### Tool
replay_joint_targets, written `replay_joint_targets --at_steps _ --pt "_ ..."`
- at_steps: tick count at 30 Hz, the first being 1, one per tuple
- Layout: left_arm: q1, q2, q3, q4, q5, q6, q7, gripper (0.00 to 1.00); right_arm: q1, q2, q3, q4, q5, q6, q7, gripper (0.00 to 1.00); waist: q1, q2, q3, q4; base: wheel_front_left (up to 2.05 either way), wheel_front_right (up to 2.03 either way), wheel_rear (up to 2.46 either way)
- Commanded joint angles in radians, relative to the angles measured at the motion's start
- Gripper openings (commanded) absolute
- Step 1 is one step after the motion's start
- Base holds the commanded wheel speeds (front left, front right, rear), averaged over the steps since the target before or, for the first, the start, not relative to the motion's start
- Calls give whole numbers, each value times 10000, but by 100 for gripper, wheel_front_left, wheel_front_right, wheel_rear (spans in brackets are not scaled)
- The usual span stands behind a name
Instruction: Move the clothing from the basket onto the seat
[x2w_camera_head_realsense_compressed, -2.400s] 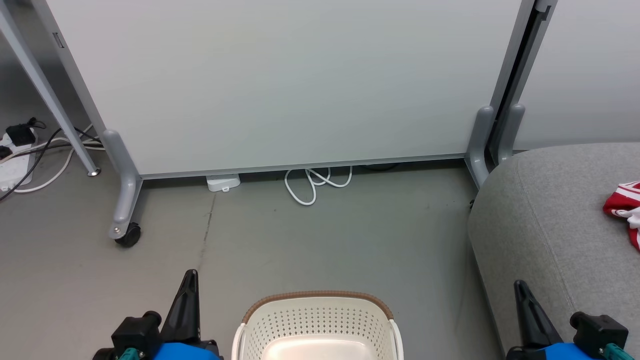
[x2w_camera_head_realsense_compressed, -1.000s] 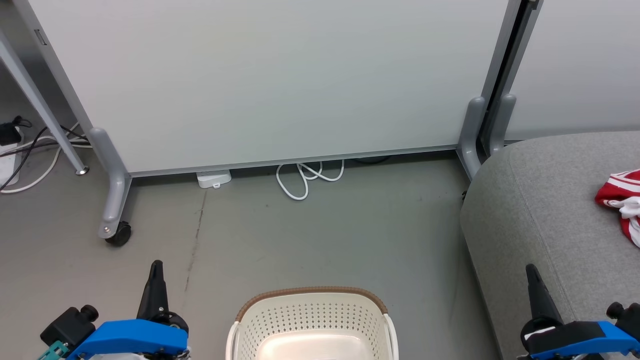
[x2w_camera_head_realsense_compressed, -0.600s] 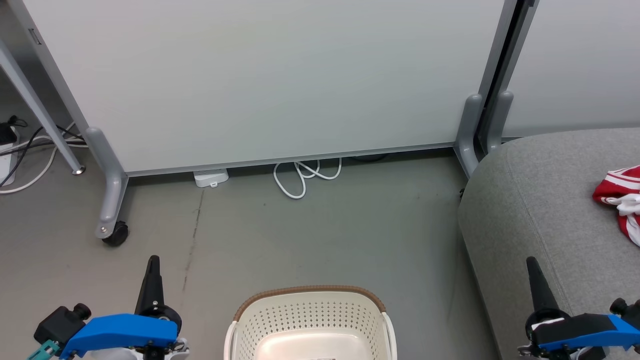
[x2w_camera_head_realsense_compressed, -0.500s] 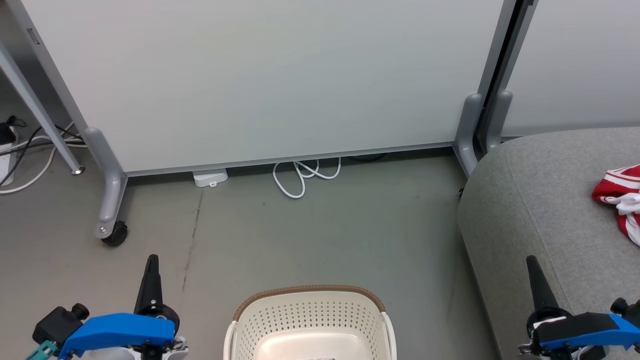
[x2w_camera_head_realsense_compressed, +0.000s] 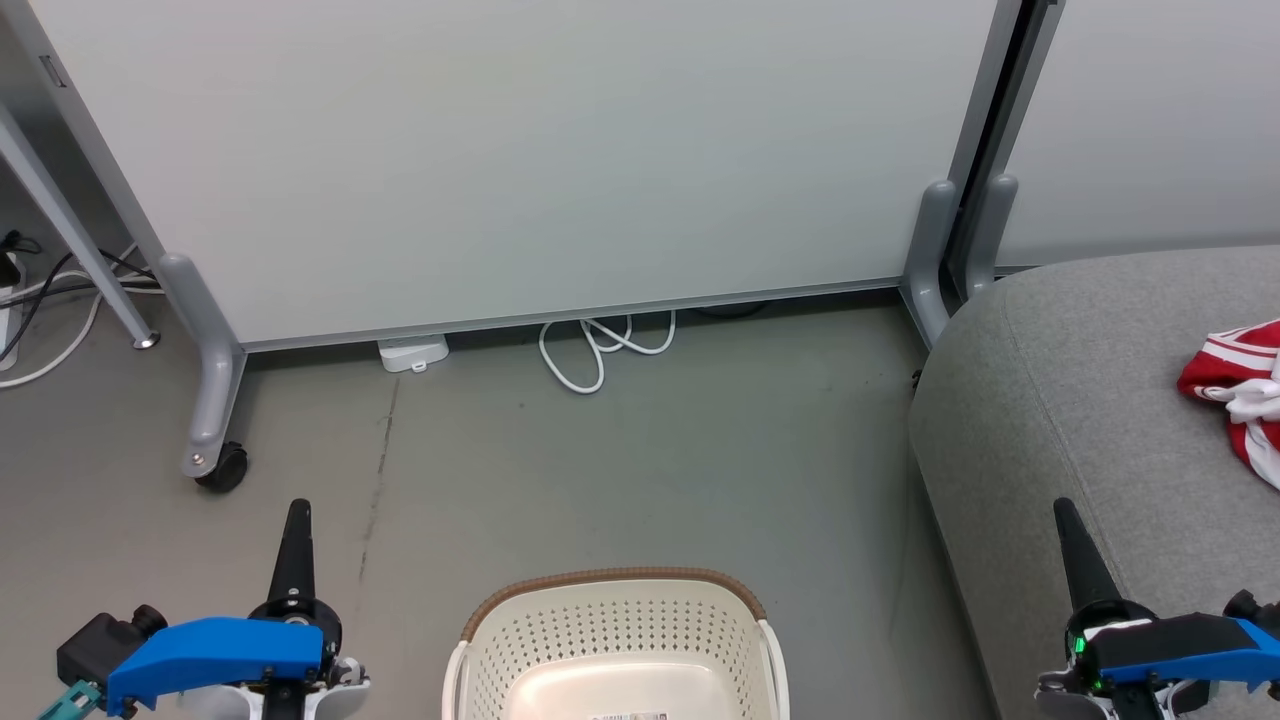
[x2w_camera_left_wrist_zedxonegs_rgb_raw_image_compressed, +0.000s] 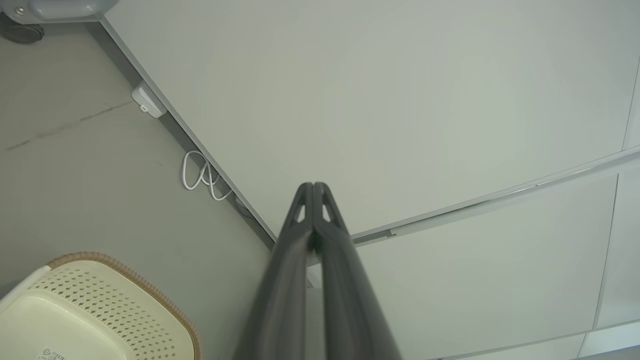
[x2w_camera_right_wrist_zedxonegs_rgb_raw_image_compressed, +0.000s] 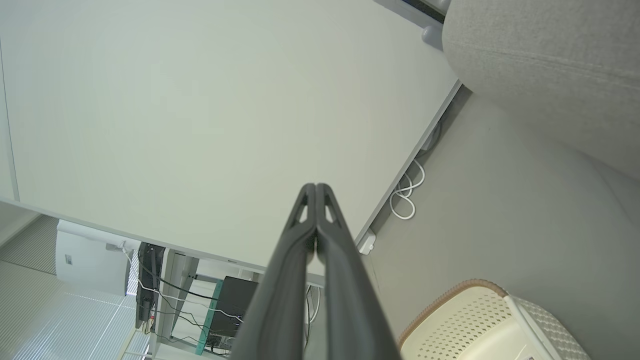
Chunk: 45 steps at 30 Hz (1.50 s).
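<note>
Lying bunched on top of the large grey fabric-upholstered seat (x2w_camera_head_realsense_compressed: 1080, 420), well in from its rounded far-left corner, is the soft bright red clothing with white stripes (x2w_camera_head_realsense_compressed: 1225, 375); the head view's right border cuts part of it off. The cream-white perforated plastic basket with a brown woven-look rim (x2w_camera_head_realsense_compressed: 612, 578) stands on the grey floor (x2w_camera_head_realsense_compressed: 640, 470), near the seat's left edge but apart from it, its pale bottom and a small printed label showing. The left gripper (x2w_camera_head_realsense_compressed: 297, 512) hangs over the floor left of the basket, its two long dark fingers pressed together with nothing between them. The right gripper (x2w_camera_head_realsense_compressed: 1063, 510) is closed the same way, over the seat's near left edge. A looped white cable (x2w_camera_head_realsense_compressed: 600, 350) lies at the foot of a white partition panel (x2w_camera_head_realsense_compressed: 560, 150).
</note>
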Motion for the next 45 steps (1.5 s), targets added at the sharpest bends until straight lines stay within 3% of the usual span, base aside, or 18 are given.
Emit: replay_joint_targets --at_steps 1,45 --pt "-241 3 97 -107 -280 -74 94 0 -241 -2 -23 -126 291 3 105 0 0 0 9 -12 0 0 0" --pt "-503 -2 555 -165 -3723 -136 978 0 -524 22 -153 -242 3708 4 983 0 0 0 198 -290 0 0 0"
